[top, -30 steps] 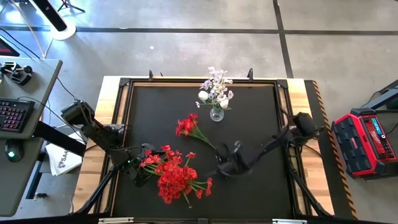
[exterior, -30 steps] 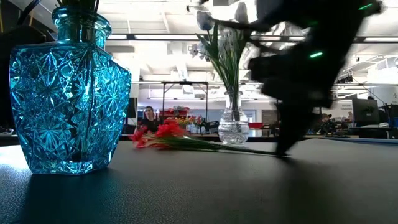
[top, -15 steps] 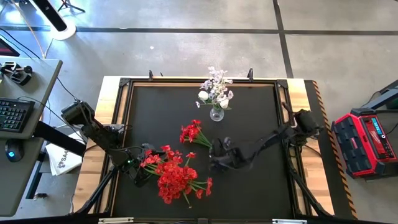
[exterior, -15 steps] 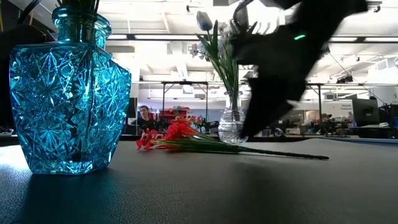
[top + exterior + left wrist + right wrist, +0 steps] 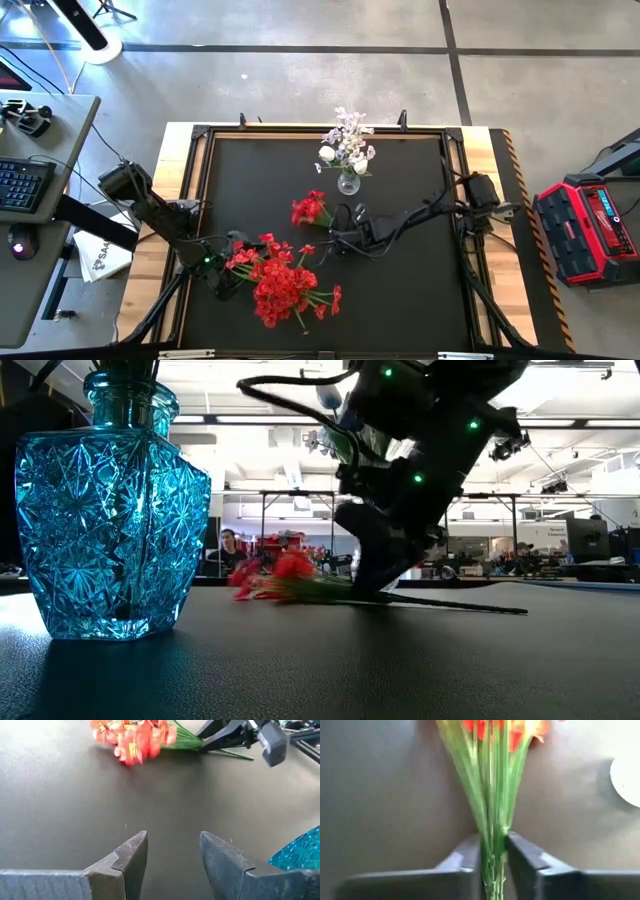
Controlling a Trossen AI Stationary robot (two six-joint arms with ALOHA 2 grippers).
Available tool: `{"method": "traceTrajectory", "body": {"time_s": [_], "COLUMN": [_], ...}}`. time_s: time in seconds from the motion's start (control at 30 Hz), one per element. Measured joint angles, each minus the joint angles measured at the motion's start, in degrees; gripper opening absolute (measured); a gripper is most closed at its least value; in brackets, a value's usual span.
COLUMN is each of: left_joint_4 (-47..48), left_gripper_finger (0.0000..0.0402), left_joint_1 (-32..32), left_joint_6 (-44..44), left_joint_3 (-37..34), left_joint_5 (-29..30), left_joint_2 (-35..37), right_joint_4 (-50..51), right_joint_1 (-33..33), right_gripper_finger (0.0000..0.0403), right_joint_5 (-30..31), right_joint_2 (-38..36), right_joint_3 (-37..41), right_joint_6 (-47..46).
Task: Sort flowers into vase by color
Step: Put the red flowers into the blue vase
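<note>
The red sprig (image 5: 312,210) is lying flat on the bench (image 5: 420,290), just in front of the clear vase (image 5: 348,183) of pale flowers (image 5: 346,142). It is probably light and springy, its thin bundled stems (image 5: 492,820) liable to slip or splay, so low on the stems, clear of the blooms, is likely the best hold. The right claw (image 5: 493,857) is reaching low along the bench, fingers pinching those stems. The left claw (image 5: 172,852) is idling spread beside the blue vase (image 5: 110,510), which is holding red flowers (image 5: 285,285).
</note>
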State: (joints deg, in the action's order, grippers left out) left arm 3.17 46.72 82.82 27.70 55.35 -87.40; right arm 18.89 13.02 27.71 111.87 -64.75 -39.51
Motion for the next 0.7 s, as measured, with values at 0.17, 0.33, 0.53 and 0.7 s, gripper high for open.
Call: {"method": "traceTrajectory", "body": {"time_s": [0.17,0.33,0.53,0.7], "left_joint_4": [0.1,0.1,0.1,0.0], "left_gripper_finger": [0.0167,0.0167,0.0167,0.0167], "left_joint_1": [2.6,6.7,11.3,14.8], "left_joint_6": [-1.4,-9.2,-27.4,-43.6], "left_joint_3": [0.0,1.7,6.8,12.9], "left_joint_5": [3.3,8.1,7.0,3.9], "left_joint_2": [2.7,8.7,18.3,26.9], "right_joint_4": [11.5,24.2,20.0,4.6], "right_joint_1": [4.2,12.0,24.5,34.4], "right_gripper_finger": [0.0015,0.0005,0.0002,0.0001], "right_joint_5": [5.9,10.5,16.6,24.7], "right_joint_2": [-2.1,-7.5,-13.7,-14.5], "right_joint_3": [0.0,0.0,0.0,0.0], "right_joint_6": [-4.9,-14.8,-14.4,-3.5]}}
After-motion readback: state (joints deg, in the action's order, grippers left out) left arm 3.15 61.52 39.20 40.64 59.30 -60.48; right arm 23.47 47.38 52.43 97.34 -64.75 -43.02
